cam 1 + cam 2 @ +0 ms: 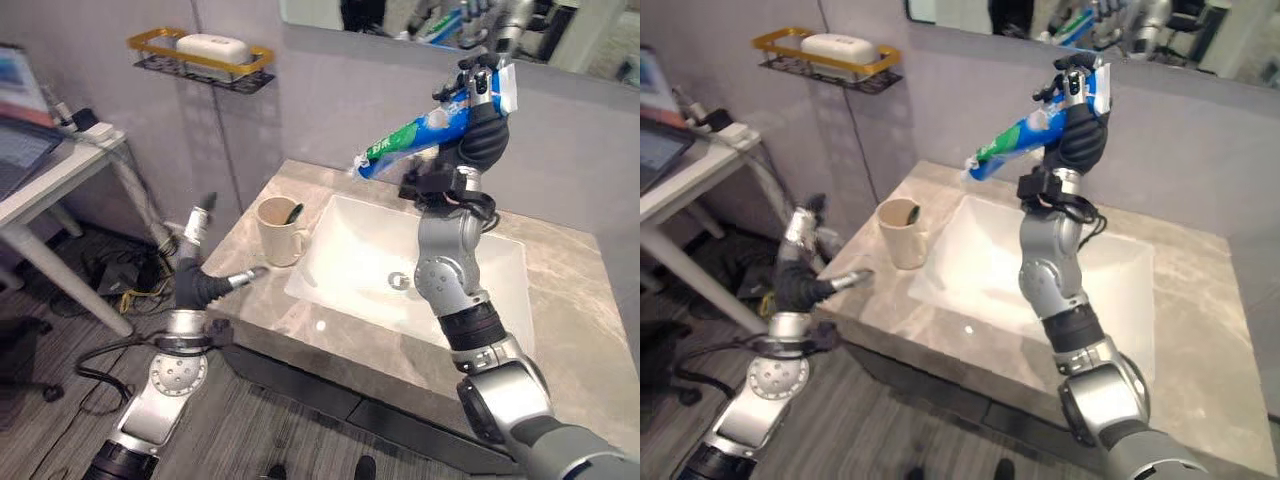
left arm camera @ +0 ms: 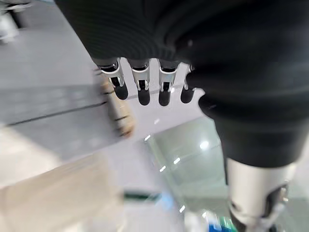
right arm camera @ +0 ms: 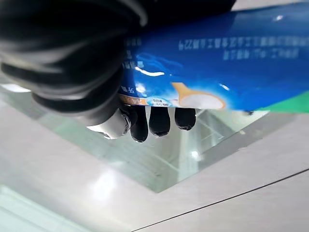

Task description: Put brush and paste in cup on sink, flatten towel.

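Left hand [image 1: 193, 282], fingers relaxed and empty, hovers left of the cup [image 1: 280, 230], which already holds a brush [image 1: 294, 213]. Right of the cup, above the sink [image 1: 350, 225], the right hand [image 1: 482, 135] grasps the toothpaste tube [image 1: 420, 134]. Likely light, soft and slippery, it is best held mid-body.

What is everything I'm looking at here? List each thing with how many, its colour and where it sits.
Blue and green toothpaste tube: one, held high above the sink.
Beige ceramic cup: one, on the counter left of the basin, a dark green brush inside.
White rectangular sink basin: one, set in the grey marble counter.
Yellow-rimmed wire shelf: one, on the wall, holding a white case.
White side table: one, far left.
Right hand: curled round the tube.
Left hand: fingers straight, beside the counter's left edge.
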### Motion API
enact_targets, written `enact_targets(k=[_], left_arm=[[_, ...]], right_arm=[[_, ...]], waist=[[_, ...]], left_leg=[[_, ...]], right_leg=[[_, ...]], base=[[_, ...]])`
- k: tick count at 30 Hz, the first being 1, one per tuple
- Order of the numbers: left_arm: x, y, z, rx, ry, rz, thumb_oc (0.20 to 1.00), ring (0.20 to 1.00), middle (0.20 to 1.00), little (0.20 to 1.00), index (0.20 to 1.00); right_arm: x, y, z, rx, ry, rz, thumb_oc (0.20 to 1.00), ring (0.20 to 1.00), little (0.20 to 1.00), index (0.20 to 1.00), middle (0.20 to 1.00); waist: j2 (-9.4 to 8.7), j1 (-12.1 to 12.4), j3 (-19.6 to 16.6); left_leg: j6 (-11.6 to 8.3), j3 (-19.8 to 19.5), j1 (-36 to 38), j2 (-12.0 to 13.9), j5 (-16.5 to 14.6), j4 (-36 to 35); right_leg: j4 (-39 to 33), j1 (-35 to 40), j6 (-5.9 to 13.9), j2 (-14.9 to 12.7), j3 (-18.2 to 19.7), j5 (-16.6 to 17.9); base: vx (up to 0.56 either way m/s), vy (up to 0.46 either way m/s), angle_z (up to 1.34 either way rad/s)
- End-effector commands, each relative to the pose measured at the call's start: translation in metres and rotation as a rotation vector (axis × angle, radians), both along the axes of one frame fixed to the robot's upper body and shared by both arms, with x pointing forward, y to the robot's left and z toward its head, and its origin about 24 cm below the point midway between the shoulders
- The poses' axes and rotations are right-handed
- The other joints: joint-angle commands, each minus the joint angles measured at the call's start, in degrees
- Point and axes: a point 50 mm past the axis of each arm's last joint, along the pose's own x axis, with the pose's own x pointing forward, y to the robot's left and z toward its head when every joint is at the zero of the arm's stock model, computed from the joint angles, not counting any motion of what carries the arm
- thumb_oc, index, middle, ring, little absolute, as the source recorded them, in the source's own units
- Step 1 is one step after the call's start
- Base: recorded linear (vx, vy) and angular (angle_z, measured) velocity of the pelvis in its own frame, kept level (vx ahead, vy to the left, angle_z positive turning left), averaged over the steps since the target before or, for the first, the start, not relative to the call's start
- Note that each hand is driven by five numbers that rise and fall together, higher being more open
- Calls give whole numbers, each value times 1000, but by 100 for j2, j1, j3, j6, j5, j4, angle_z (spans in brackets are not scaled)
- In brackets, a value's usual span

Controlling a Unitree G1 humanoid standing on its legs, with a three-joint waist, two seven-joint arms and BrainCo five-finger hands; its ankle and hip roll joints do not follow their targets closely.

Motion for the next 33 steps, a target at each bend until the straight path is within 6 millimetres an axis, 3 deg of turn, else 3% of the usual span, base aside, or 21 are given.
enact_targets(k=[1,6,33], left_arm=[[-2,-2,4,81,20,-124,1000,1000,1000,1000,1000],[-4,2,-19,197,161,-183,1000,1000,1000,1000,1000],[-7,15,-28,221,225,-121,1000,1000,1000,1000,1000]], right_arm=[[-10,1,59,35,-218,-3,200,200,200,200,200],[-4,10,61,27,-198,29,200,200,200,200,200],[-3,52,48,-226,-150,145,200,200,200,200,200]], waist=[[-350,49,-129],[-365,167,-105],[-527,229,64]], left_leg=[[205,-46,-85,-205,0,20],[207,-116,-116,-218,29,20],[236,-51,-230,-258,32,20]], right_leg=[[27,699,312,-532,225,-275],[25,748,324,-534,112,-303],[24,645,361,-587,134,-278]], base=[[43,-12,17],[1,8,17],[-1,1,0]])
